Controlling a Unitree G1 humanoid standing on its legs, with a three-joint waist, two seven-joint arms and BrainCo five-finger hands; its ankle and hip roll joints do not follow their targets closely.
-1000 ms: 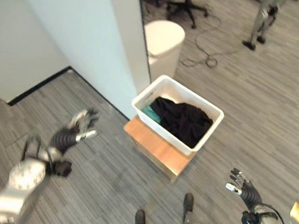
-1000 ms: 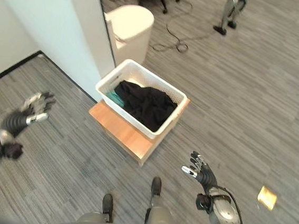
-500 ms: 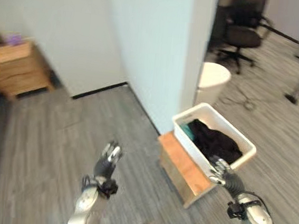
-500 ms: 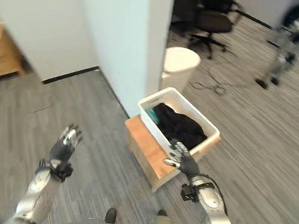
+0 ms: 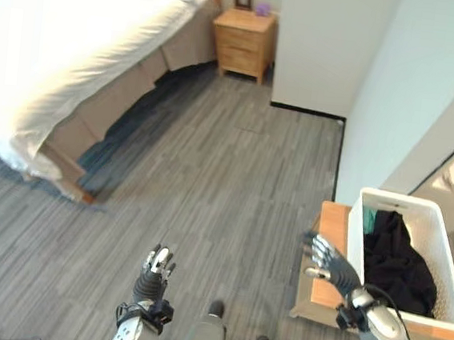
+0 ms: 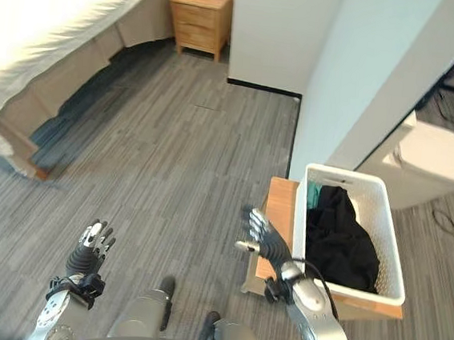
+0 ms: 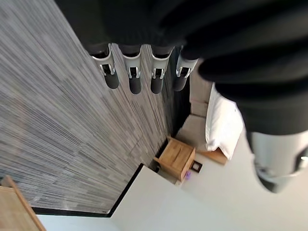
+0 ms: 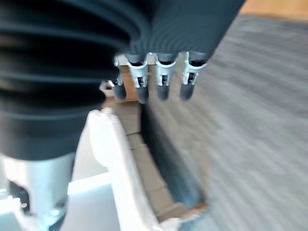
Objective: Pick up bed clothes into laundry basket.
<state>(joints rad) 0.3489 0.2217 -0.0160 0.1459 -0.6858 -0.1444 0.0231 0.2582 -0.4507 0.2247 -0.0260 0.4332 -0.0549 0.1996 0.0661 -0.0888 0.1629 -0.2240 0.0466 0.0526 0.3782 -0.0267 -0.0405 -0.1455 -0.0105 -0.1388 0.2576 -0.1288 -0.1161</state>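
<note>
Over at ten o'clock in the head views lies the bed (image 5: 79, 35), its white bedding (image 6: 40, 23) draped over the near edge, its long axis running from eight toward one o'clock. Down at seven o'clock the left hand (image 5: 153, 271) hangs low, fingers straight and holding nothing. It's the nearer of the two to the bed, though well apart from it across bare floor (image 5: 210, 176). Up at twelve stands a wooden nightstand (image 5: 243, 43). At five o'clock the right hand (image 6: 261, 233) is spread wide and empty, just beside the low wooden stand (image 6: 275, 215). At four o'clock the white laundry basket (image 6: 387, 258) sits on that stand, with dark clothes (image 6: 336, 245) and a scrap of teal already inside. My read: the bedding lies away at ten to eleven, so the robot must close in first. No readable writing anywhere.
</note>
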